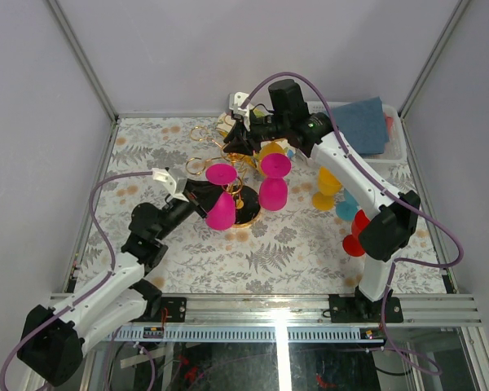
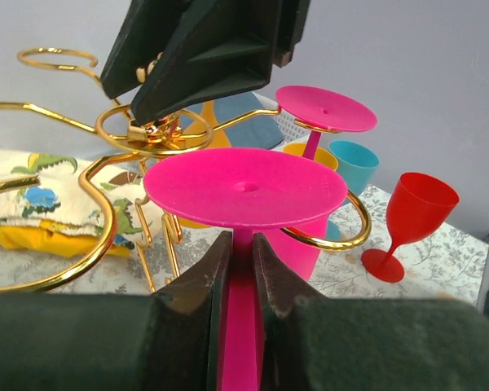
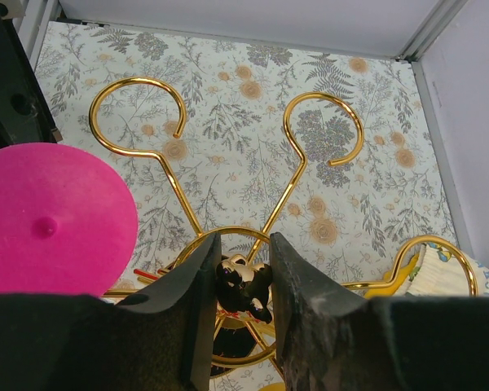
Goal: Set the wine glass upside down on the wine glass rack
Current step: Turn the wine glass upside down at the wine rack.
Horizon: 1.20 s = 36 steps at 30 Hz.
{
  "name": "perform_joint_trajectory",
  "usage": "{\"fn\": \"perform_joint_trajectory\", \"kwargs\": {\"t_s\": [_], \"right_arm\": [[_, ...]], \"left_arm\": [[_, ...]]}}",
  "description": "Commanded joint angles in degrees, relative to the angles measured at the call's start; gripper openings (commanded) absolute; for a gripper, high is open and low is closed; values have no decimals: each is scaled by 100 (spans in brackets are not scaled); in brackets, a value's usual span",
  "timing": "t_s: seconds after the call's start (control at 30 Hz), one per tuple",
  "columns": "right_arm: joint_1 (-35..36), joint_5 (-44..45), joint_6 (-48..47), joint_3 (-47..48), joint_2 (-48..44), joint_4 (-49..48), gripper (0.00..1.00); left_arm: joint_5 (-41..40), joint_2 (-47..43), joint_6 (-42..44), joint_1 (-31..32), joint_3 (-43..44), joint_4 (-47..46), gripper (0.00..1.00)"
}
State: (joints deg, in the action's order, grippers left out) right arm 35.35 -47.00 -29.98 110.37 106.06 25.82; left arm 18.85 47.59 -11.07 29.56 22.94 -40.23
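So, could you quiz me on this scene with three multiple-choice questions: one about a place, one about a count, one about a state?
1. Where is the red wine glass? A. hanging on the wine glass rack; B. in a gripper; C. standing on the table.
2. How many pink wine glasses are there? A. one; B. two; C. four.
3. The left gripper is: A. shut on a pink stem; B. wide open; C. shut on a cloth.
Answers: 1 C, it stands upright, apart from the rack. 2 B, the hanging pink glass and the held pink glass. 3 A, its fingers pinch the stem.
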Motion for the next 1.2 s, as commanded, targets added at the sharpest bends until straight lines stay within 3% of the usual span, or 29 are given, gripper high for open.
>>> {"fn": "perform_joint_trajectory", "kwargs": {"t_s": [0.0,0.23,0.73,1.17], "right_arm": [[2,307,41,-130,72,307,0],[2,324,32,-154,79,296,0],[-2,293,85,-118,108,286,0],[3,277,107,-122,129,291,0]], "left_arm": [[-336,-123,-696,32,177,486,0],[-194,17,-1179,32,-39,-300,0],[435,856,-1065,30,-287,-2396,0],[782,1149,-493,33,-148,-2720,0]]}}
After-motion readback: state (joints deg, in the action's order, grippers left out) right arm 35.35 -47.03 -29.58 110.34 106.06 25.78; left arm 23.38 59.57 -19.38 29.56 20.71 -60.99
